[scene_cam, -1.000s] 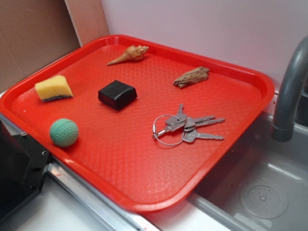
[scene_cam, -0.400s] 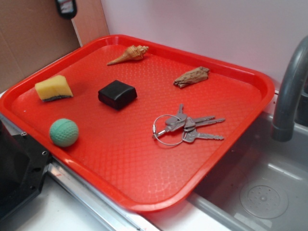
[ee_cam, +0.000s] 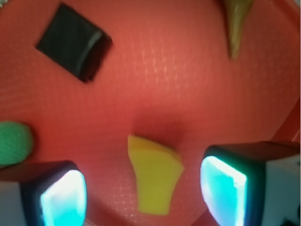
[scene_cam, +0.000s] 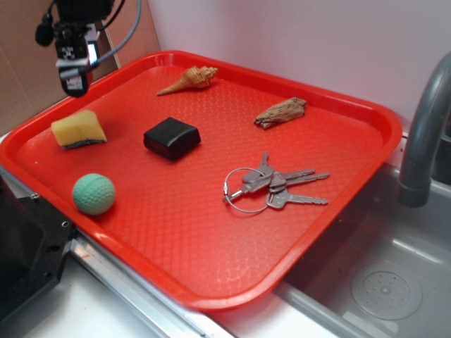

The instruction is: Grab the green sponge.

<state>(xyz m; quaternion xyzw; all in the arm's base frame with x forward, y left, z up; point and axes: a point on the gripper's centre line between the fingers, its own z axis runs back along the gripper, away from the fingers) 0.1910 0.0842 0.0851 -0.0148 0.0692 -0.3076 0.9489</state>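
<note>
The green sponge [scene_cam: 79, 129], a yellow foam wedge with a thin dark scouring layer underneath, lies at the far left of the red tray [scene_cam: 211, 282]. In the wrist view it shows as a yellow wedge [ee_cam: 154, 176] between my fingers. My gripper [scene_cam: 73, 83] hangs in the air above and just behind the sponge, at the tray's left rim. It is open and empty: the two pads [ee_cam: 63, 200] stand wide apart on either side of the sponge, well above it.
On the tray also lie a light-green dimpled ball [scene_cam: 94, 193], a black rounded block [scene_cam: 172, 138], a spiral seashell [scene_cam: 189, 79], a brown wood piece [scene_cam: 281, 113] and a bunch of keys [scene_cam: 271, 186]. A grey faucet [scene_cam: 423, 134] and sink stand right; cardboard behind left.
My gripper has come down into view from the top left, from out of frame to just above and behind the sponge. Nothing on the tray has moved.
</note>
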